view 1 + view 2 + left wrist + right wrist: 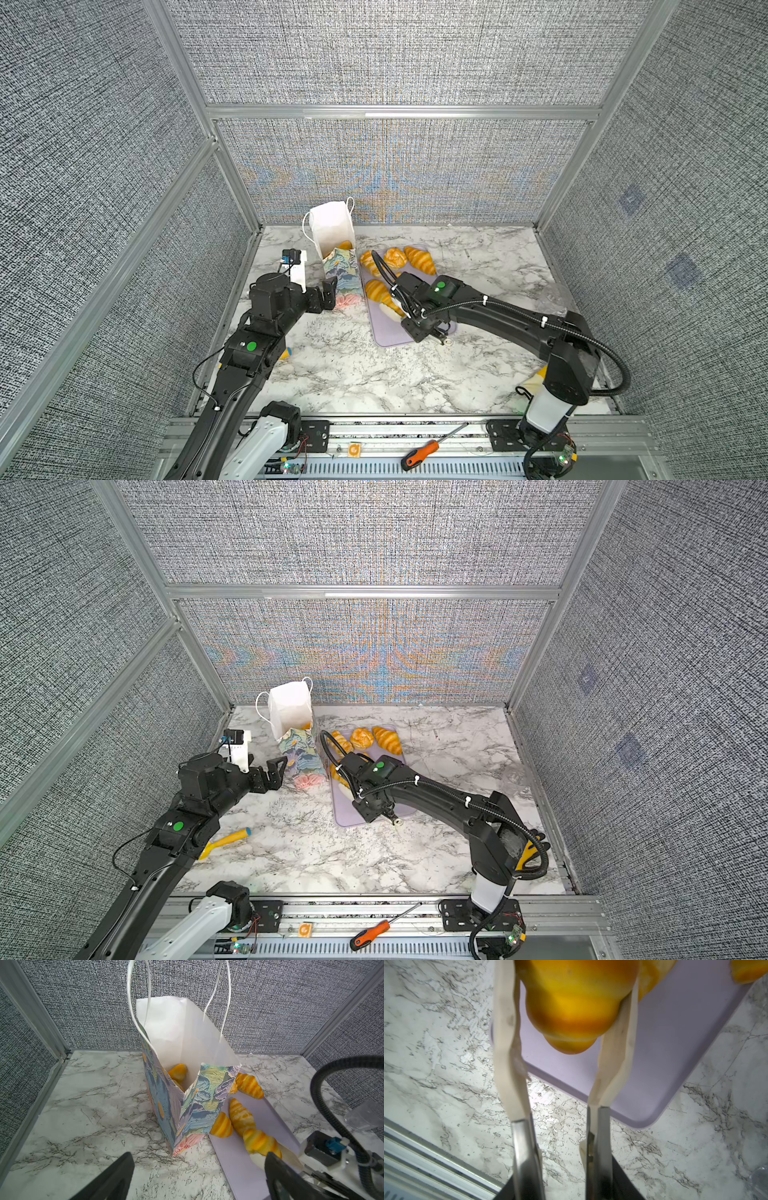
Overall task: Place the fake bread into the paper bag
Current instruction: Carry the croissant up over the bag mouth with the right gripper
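The paper bag (332, 232) (291, 712) (187, 1043) stands open at the back of the table, white lining showing, with a piece of fake bread (178, 1072) inside. Right of it the lilac tray (390, 334) (654, 1064) carries several croissants and rolls (395, 257) (388, 739). My right gripper (419, 328) (564, 1188) is shut on metal tongs (521, 1147). Their cream tips clasp the nearest croissant (378, 291) (259, 1142) (575, 1001) over the tray. My left gripper (328, 293) (276, 773) (199, 1176) is open and empty, just left of the bag's base.
A yellow-handled tool (226, 841) lies on the marble by the left arm. An orange screwdriver (419, 453) rests on the front rail. A clear plastic object (552, 297) sits near the right wall. Grey fabric walls enclose three sides.
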You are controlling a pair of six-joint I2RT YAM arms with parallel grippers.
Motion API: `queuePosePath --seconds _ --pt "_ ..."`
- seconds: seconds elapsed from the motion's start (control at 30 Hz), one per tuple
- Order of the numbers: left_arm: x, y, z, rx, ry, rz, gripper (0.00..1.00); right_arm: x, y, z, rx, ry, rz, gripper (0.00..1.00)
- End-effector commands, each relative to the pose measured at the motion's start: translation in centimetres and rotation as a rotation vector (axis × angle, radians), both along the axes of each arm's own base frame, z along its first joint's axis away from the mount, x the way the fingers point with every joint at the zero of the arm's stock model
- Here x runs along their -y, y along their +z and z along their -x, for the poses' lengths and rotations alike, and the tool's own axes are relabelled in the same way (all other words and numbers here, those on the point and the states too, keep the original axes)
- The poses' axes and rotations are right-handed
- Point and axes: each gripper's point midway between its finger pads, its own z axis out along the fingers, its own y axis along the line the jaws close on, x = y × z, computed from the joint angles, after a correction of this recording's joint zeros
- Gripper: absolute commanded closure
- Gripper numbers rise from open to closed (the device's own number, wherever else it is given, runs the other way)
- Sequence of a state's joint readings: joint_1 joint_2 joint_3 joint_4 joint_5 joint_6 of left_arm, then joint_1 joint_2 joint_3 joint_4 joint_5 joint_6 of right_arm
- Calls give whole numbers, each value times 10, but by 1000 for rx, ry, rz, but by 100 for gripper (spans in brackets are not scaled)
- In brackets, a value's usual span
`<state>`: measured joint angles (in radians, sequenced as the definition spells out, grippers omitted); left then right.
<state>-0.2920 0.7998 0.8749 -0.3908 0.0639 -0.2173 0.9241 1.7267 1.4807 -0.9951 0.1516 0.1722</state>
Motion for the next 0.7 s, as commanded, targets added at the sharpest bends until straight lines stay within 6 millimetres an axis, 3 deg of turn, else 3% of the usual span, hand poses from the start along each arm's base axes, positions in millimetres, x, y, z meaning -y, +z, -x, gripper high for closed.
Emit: queuePosePath --seconds 0.0,0.67 --pt "6 12 0 42 -36 8 1 -11 18 -7 39 15 -63 55" --pt "38 5 7 12 -255 -11 1 -39 84 -30 142 46 -227 55"
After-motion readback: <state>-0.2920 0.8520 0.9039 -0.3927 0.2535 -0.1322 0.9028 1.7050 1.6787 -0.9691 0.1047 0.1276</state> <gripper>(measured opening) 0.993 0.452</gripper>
